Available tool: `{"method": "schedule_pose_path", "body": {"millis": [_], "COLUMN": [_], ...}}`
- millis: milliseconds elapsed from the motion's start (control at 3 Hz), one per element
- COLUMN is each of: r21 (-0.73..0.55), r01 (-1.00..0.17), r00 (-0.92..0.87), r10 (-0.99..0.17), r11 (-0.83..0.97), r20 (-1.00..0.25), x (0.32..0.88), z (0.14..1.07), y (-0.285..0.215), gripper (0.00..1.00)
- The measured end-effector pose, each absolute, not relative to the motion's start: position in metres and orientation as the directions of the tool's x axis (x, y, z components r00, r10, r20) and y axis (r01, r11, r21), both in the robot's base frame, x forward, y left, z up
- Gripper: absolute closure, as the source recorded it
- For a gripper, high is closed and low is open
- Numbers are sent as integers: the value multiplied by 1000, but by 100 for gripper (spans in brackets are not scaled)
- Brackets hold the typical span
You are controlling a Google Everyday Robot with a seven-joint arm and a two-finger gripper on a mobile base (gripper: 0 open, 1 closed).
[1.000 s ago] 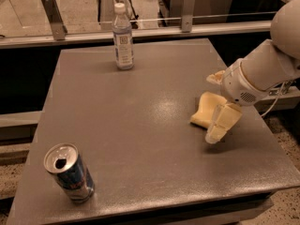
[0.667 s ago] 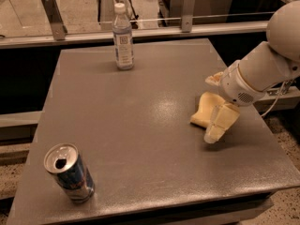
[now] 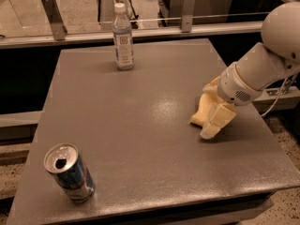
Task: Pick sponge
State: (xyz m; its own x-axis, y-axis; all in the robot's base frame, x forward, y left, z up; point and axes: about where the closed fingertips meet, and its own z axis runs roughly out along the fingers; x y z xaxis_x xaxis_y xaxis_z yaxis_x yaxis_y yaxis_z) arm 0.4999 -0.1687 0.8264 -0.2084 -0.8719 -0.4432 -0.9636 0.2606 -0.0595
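Observation:
The sponge (image 3: 200,112) is a pale yellow foam block lying on the right part of the grey table (image 3: 140,125). My gripper (image 3: 207,110) reaches in from the right on a white arm (image 3: 262,67) and sits low over the sponge, right at it, with its pale yellow pads on either side of the block. The wrist hides part of the sponge's right side. The sponge rests on the table surface.
A clear plastic water bottle (image 3: 123,36) stands upright at the table's back, left of centre. An opened drink can (image 3: 69,172) stands at the front left corner. A metal rail (image 3: 140,29) runs behind the table. The table's right edge is close to the gripper.
The arm and gripper have shifted slightly down and left onto the sponge. The sponge, bottle and can have not moved.

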Motion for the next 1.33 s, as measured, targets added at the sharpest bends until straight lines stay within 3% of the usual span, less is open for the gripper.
{"method": "schedule_pose_path", "body": {"millis": [1000, 1333], "r21": [-39, -40], "r01": [-967, -971], "r00": [-194, -162], "r10": [-834, -778], "r11": [250, 234], "r20": [-517, -607], "x": [501, 502], "z": [862, 897], "y": [-159, -153], "gripper": [87, 100]}}
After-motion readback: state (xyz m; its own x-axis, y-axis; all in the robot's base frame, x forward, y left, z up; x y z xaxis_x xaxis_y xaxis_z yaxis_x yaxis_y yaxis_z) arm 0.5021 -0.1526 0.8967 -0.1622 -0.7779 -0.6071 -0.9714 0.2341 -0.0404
